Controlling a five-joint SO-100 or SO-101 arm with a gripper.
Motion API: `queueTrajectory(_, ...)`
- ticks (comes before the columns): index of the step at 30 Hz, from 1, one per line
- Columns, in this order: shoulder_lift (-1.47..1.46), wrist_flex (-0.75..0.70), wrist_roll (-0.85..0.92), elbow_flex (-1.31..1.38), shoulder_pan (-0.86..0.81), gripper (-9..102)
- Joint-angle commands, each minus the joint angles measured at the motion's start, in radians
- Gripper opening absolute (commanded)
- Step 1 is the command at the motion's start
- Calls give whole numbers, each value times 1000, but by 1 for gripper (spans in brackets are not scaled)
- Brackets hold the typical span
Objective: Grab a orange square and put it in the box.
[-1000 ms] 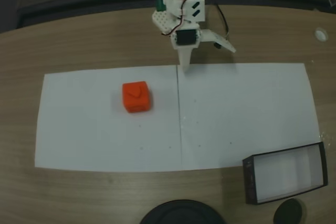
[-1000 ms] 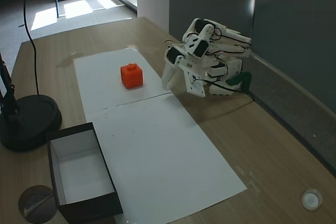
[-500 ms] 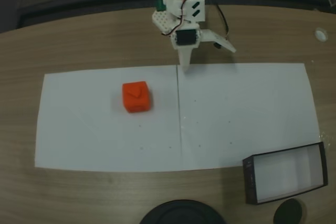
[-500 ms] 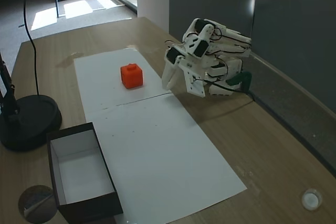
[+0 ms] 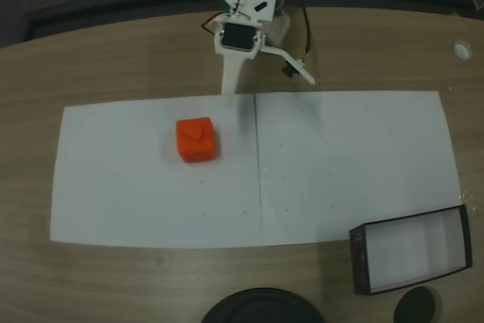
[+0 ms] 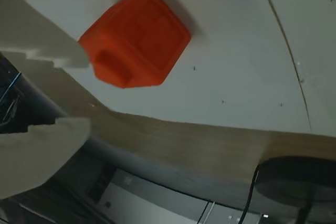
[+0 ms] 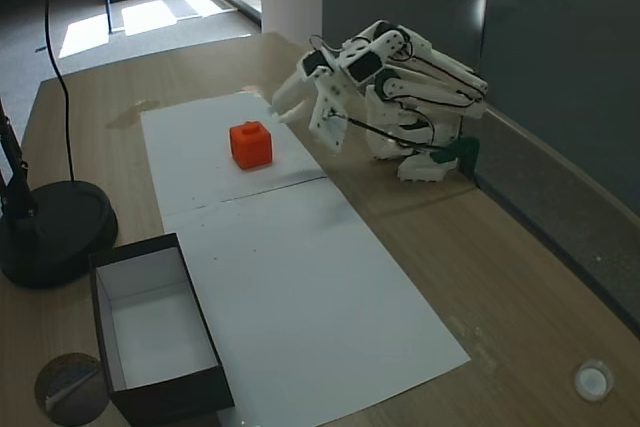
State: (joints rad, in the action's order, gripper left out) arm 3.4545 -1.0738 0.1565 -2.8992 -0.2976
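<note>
White gripper (image 5: 266, 85) hangs with its fingers spread apart and nothing between them, near the top edge of the white paper (image 5: 348, 156). Just beside it sits the orange square (image 5: 197, 140) — in the wrist view (image 6: 137, 38) its raised mark is blurry. Far off stands the box (image 5: 408, 251) — and a round black base (image 7: 50, 232) sits nearby.
</note>
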Motion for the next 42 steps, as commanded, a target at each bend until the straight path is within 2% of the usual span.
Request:
queueTrajectory(1,23,23,-29,192,-20,20)
queueTrajectory(5,21,21,-97,256,-18,30)
queueTrajectory(11,-89,35,-107,265,-8,32)
queueTrajectory(18,-545,20,-110,477,-17,32)
queueTrajectory(22,-819,-55,-149,621,-17,32)
queueTrajectory(29,-1193,-186,-150,750,-35,44)
queueTrajectory(42,-1402,-69,-143,741,-109,44)
